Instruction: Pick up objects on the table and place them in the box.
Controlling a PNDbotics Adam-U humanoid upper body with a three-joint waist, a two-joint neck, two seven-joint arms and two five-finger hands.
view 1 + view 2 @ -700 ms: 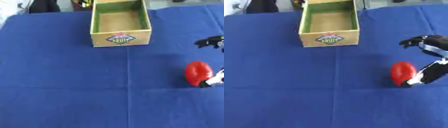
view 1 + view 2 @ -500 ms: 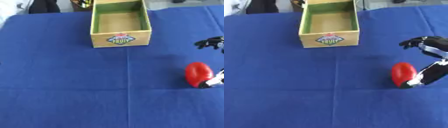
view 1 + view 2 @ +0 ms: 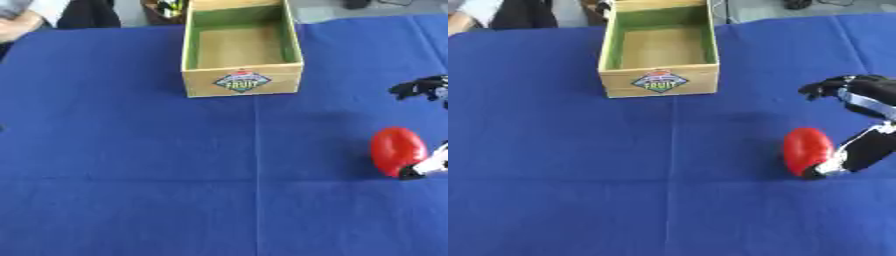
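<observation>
Grasp step looks underway: right hand (image 3: 859, 120) is spread wide beside the red egg-shaped object (image 3: 807, 151) on the blue surface (image 3: 579, 175), thumb touching its near end, so next it needs to close, lift, and carry it to the box (image 3: 658, 82).

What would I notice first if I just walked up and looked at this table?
The bright red egg-shaped thing on the blue cloth, at the right side, with the robot's black right hand open around it. Next, the wooden box with green inner walls at the far middle, with nothing in it.
</observation>
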